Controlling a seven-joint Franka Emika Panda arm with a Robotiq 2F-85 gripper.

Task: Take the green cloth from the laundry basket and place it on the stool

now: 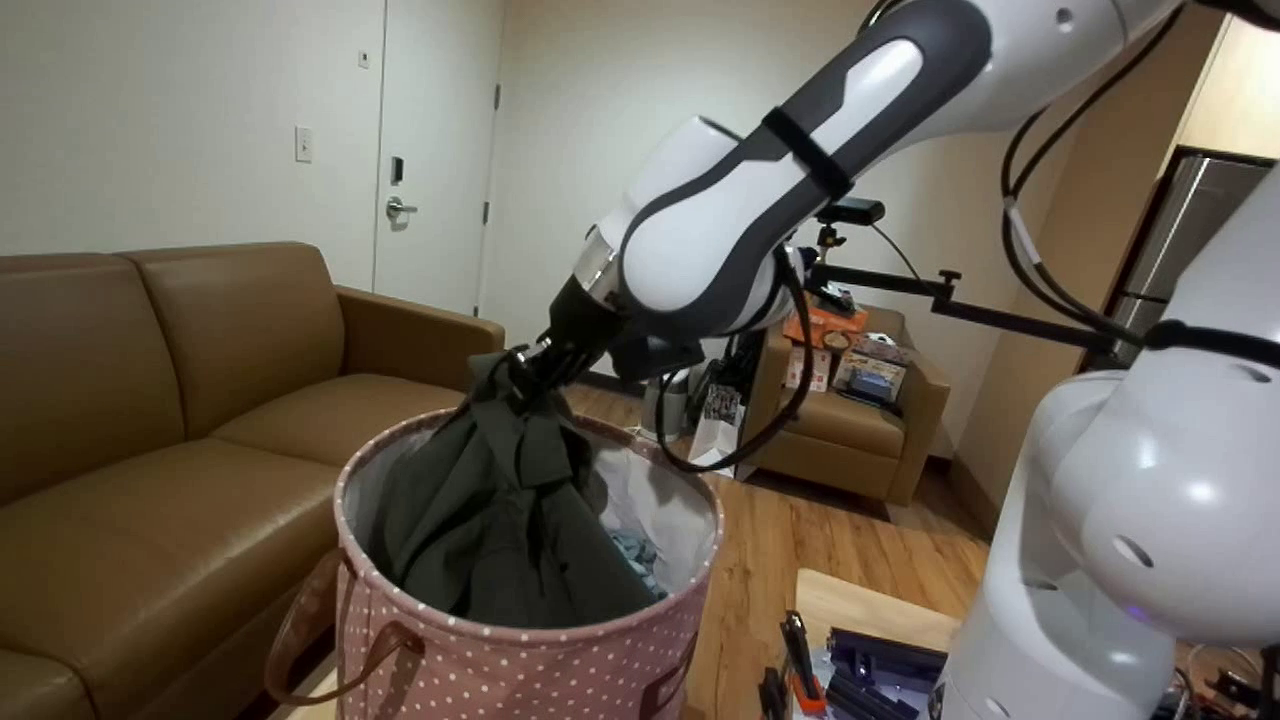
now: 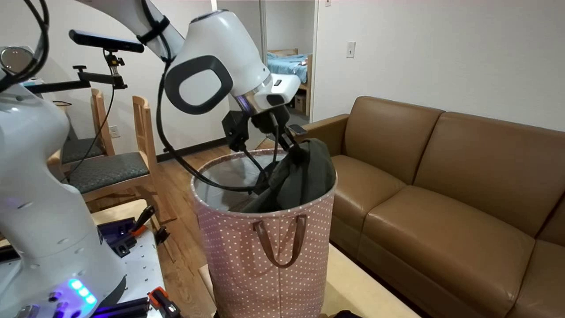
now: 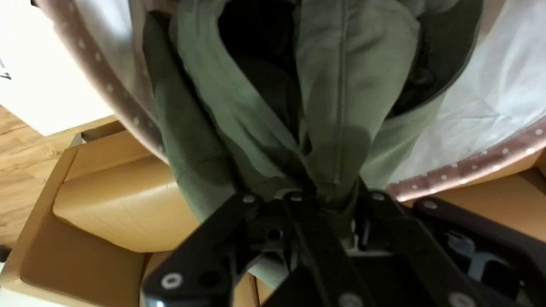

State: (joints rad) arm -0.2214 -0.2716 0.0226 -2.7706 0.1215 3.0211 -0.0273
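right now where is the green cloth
In an exterior view, the green cloth is left of centre, its top pinched in the gripper and its folds hanging down into the laundry basket.

Fingers (image 2: pixel 295 149) grip grn cloth (image 2: pixel 317 172), partly in pink bskt (image 2: pixel 236 256) nr brn sofa (image 2: pixel 450 229).

The dotted pink basket (image 2: pixel 265 282) stands upright; the green cloth (image 1: pixel 515 520) droops into it.
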